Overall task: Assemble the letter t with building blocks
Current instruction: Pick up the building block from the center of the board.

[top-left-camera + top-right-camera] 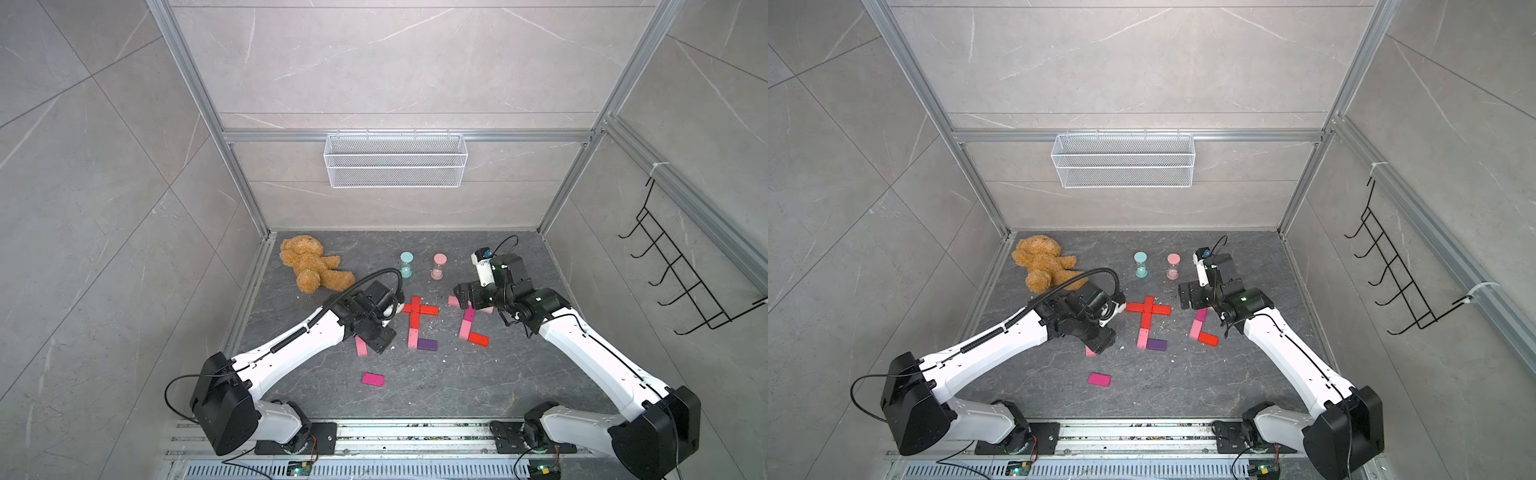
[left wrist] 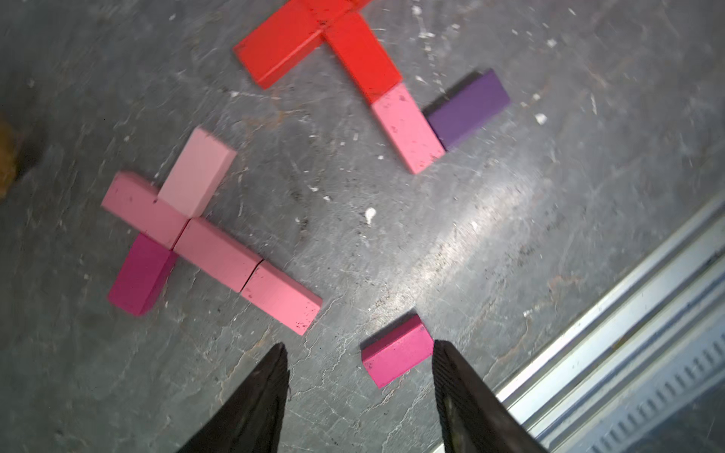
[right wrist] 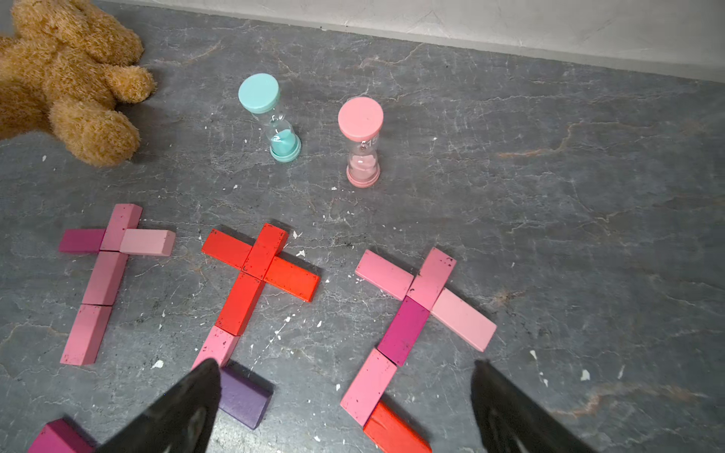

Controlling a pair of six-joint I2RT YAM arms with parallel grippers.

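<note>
In both top views: dark stone floor (image 1: 519,374), read as a clock face with 12 toward the back wall. Building blocks laid flat in 3 letter shapes across the middle.
- Red t (image 1: 415,309) at centre, stem ending in 1 pink piece, with a purple block (image 1: 427,344) as its foot.
- Mixed t (image 1: 466,328) of pink and magenta at 3 o'clock from it, partly under the right arm, with a red foot.
- Pink t (image 1: 360,348) at 9 o'clock, almost wholly covered by the left arm.
- Loose magenta block (image 1: 372,379) alone at 7 o'clock, well apart from every letter.
- Left gripper (image 1: 384,345) in the air near the pink t's base.
- Right gripper (image 1: 460,291) beside the mixed t's crossbar.
- Teddy bear (image 1: 309,264) at 10 o'clock and 2 hourglass timers (image 1: 406,264) at 12, clear of the work.

Left wrist view: left gripper (image 2: 359,347) with jaws parted and nothing between them. Loose magenta block (image 2: 396,353) flat on the floor just beside 1 finger, not gripped. Pink t (image 2: 212,243) whole in stem and crossbar yet footless, unlike its 2 neighbours. Probably the reason for aiming here: block likely wanted as that missing foot.

Right wrist view: right gripper (image 3: 345,370) spread wide and empty, hanging above all 3 letters. Seemingly kept aside to leave room for the left arm.
</note>
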